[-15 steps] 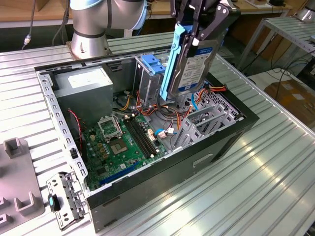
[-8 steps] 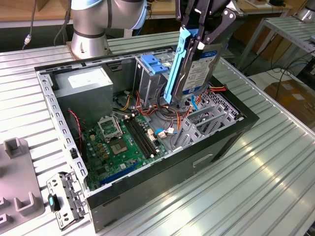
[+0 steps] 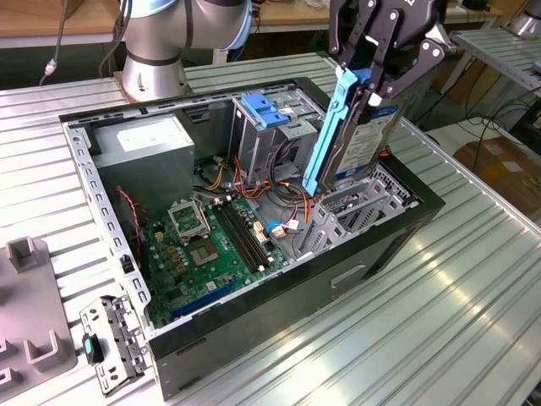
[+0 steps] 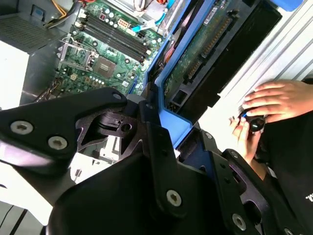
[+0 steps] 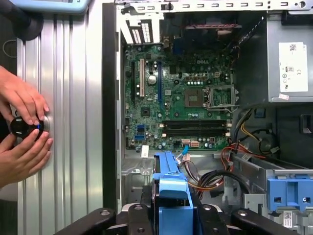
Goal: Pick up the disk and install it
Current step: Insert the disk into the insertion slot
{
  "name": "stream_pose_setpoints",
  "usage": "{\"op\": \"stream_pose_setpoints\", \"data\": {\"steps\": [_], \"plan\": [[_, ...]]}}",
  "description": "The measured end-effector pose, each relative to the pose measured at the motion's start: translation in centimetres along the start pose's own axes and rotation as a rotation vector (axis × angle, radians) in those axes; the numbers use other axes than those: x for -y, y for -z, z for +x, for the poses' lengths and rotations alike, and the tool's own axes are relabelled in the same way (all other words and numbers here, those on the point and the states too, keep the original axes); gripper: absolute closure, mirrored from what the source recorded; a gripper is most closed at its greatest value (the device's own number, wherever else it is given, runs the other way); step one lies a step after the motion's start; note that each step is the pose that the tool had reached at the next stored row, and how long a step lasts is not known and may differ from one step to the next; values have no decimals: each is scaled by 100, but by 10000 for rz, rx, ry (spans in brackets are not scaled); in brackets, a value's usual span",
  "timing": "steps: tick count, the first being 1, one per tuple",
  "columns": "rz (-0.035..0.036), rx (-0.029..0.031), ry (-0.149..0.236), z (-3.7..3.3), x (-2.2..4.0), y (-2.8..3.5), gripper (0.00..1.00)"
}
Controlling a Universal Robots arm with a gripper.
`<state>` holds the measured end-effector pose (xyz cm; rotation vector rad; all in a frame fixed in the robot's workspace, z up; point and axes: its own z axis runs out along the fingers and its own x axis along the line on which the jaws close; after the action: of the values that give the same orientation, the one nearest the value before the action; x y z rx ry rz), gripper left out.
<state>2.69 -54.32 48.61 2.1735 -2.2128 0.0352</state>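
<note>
Gripping the disk (image 3: 363, 139) by its upper end, the black gripper (image 3: 372, 80) has its fingers closed on the bright blue carrier (image 3: 331, 127) that frames the dark grey drive. It holds the drive steeply tilted, almost on edge, above the open computer case (image 3: 372, 245). The disk's lower end dips just inside the case, over a grey metal drive cage (image 3: 355, 207) at one end of the case; whether it touches the cage cannot be told. In the second wrist view the disk (image 4: 210, 44) shows its green circuit-board side reaching away from the gripper (image 4: 161, 122) toward the case. In the first wrist view the gripper (image 5: 171, 208) clasps the carrier (image 5: 171, 183) above the case's interior. Inside the case a green motherboard (image 3: 211, 241) lies flat on the floor. A grey power supply (image 3: 139, 148) fills the end of the case opposite the cage, and a light-blue latch plate (image 3: 266, 110) sits atop a bay along the far wall. Orange, yellow and red wires (image 3: 245, 178) trail below that bay. The case rests on a ribbed metal table (image 3: 439, 304), with the arm's base (image 3: 156, 51) standing just behind it. A grey fixture block (image 3: 34, 313) and a small metal bracket (image 3: 110, 342) lie beside the case near its power-supply end. Beside the case in the first wrist view, a person's hands (image 5: 24, 154) cup a small black knob (image 5: 22, 127) on the table.
</note>
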Motion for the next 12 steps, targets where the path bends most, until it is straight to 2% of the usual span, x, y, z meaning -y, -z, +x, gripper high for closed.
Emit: {"op": "stream_pose_setpoints", "data": {"steps": [3, 5, 6, 7, 12], "plan": [[-2, 1, 1, 2, 121, -7, 63], [-3, -1, 1, 0, 266, -12, 63], [-2, 1, 1, -1, 297, -15, 63], [-3, 0, 0, -2, 316, -19, 63], [1, -3, 99, -3, 335, -48, 63]]}}
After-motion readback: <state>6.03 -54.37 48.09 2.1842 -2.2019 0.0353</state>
